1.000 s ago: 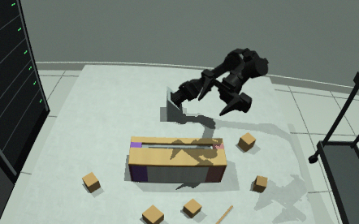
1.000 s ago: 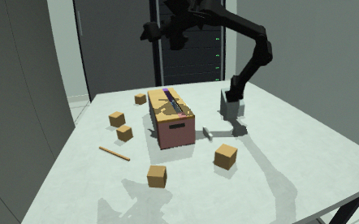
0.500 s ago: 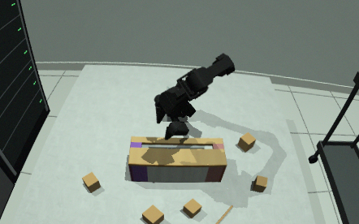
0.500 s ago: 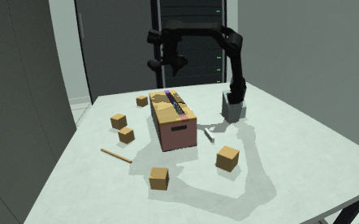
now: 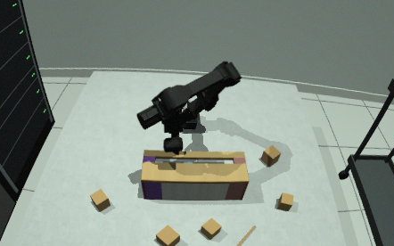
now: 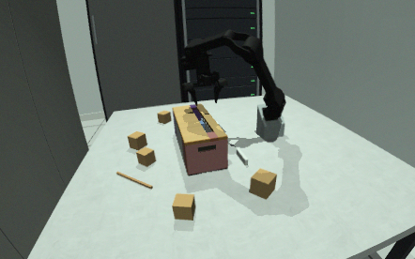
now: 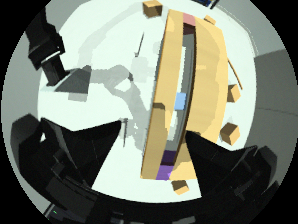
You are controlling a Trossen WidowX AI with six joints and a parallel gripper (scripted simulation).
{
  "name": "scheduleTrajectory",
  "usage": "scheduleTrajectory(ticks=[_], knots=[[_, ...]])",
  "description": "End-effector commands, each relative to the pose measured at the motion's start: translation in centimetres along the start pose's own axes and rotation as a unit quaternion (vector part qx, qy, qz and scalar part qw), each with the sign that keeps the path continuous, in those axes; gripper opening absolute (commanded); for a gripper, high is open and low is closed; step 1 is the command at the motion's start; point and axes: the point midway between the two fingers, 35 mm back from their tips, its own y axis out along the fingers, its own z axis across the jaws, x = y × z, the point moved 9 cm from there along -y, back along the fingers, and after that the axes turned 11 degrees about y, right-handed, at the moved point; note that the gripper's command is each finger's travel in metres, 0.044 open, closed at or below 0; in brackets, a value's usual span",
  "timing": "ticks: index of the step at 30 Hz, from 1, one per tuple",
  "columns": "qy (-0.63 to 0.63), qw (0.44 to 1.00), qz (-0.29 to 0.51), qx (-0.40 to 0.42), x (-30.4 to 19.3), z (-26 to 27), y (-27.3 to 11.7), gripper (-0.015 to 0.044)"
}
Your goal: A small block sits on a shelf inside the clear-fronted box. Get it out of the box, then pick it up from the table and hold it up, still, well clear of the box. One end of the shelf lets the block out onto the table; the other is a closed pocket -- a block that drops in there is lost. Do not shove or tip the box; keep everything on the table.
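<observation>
The box (image 5: 194, 173) (image 6: 206, 157) (image 7: 210, 75) stands upright, with a tan top, a long slot in it, a purple end and a red end. A small light blue block (image 7: 180, 101) shows through the slot in the wrist view, between the two ends and nearer the purple one. Blue also shows faintly in the slot in the exterior view. My gripper (image 6: 207, 102) (image 7: 154, 129) is open and empty, pointing down above the box's top toward the purple end. In the top view its fingertips are hard to make out. The shelf under the block is not clearly seen.
Tan cubes (image 5: 101, 200) (image 5: 211, 228) (image 6: 263, 183) lie scattered around the box. A thin wooden stick (image 5: 246, 236) (image 6: 134, 180) lies on the table before the clear front. A short pale bar (image 6: 242, 156) lies between the box and the arm's base.
</observation>
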Motion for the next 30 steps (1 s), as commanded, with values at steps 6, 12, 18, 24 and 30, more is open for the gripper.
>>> scheduleTrajectory(ticks=[6,12,18,24,30], knots=[[0.004,1.000,-0.010,0.000,-0.3,0.1,0.9,0.0400],[0.004,1.000,-0.010,0.000,-0.5,0.0,1.9,0.0400],[0.004,1.000,-0.010,0.000,-0.6,0.0,2.9,0.0400],[0.004,1.000,-0.010,0.000,-0.7,0.0,3.9,0.0400],[0.004,1.000,-0.010,0.000,-0.8,0.1,4.9,0.0400]])
